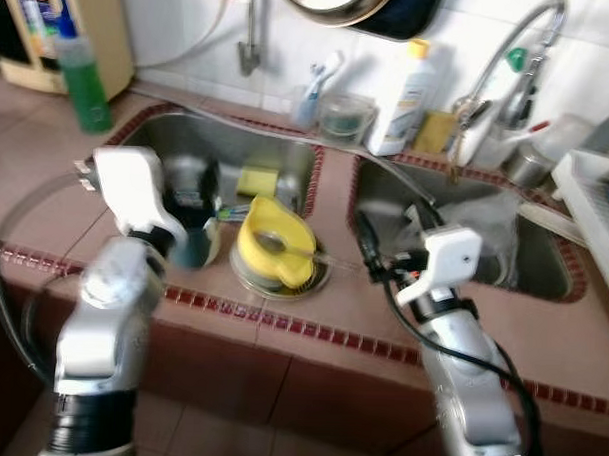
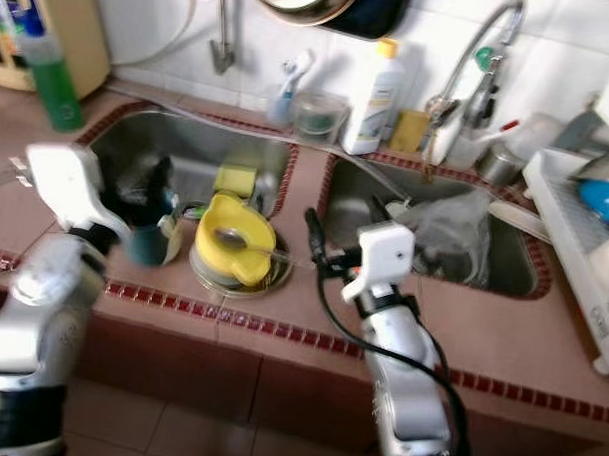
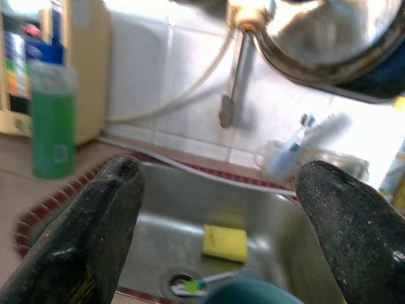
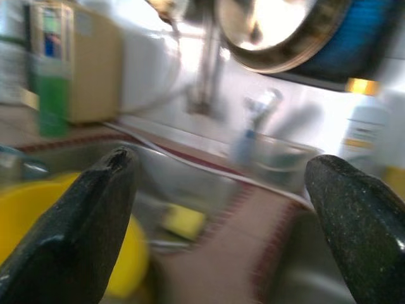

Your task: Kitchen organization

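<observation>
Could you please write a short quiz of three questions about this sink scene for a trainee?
1. True or false: the yellow sponge lies in the left sink basin.
2. Which colour is the liquid in the bottle at the counter's far left? A red, B green, C clear.
3. Fill in: the left gripper has its fingers ____.

Key: 1 true; 2 B; 3 open.
</observation>
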### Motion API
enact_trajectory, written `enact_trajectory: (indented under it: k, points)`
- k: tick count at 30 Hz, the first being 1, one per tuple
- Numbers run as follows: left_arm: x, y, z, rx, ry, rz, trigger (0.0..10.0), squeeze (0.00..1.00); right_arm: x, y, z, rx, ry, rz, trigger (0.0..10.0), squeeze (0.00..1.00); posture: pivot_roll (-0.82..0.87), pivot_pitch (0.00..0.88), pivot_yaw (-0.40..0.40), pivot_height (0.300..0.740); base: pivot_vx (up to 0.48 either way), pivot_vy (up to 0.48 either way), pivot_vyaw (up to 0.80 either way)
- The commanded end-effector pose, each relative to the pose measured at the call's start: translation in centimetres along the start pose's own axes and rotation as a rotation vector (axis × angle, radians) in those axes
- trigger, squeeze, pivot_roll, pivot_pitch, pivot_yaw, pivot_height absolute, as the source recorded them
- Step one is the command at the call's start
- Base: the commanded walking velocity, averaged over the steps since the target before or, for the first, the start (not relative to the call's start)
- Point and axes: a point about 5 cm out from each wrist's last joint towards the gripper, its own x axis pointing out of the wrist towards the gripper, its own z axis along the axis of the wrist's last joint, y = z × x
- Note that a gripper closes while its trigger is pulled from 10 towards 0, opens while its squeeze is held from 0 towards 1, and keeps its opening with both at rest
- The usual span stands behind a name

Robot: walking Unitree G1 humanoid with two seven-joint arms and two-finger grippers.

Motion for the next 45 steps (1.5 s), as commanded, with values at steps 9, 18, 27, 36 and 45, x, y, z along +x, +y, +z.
enact_trajectory:
  k: [9,18,27,36,45]
  points:
    - [0.2,-1.2,0.4,-0.020,-0.008,-0.045,10.0,0.00,-0.2,-1.0,0.5,-0.024,-0.014,-0.031,10.0,0.00,0.09,0.000,-0.060,0.740,0.000,0.000,0.00]
    - [0.2,-1.2,0.4,-0.020,-0.008,-0.045,10.0,0.00,-0.2,-1.0,0.5,-0.024,-0.014,-0.031,10.0,0.00,0.09,0.000,-0.060,0.740,0.000,0.000,0.00]
    - [0.2,-1.2,0.4,-0.020,-0.008,-0.045,10.0,0.00,-0.2,-1.0,0.5,-0.024,-0.014,-0.031,10.0,0.00,0.09,0.000,-0.060,0.740,0.000,0.000,0.00]
    - [1.9,-1.6,0.9,0.096,0.134,-0.123,10.0,0.00,-0.1,-0.2,2.3,-0.031,-0.070,0.020,10.0,0.00,0.08,0.000,-0.033,0.740,0.000,0.000,0.00]
    - [1.5,-2.5,0.9,0.082,0.100,-0.173,10.0,0.00,0.1,-0.8,2.9,-0.031,-0.084,-0.021,10.0,0.00,0.08,0.000,-0.036,0.740,0.000,0.000,0.00]
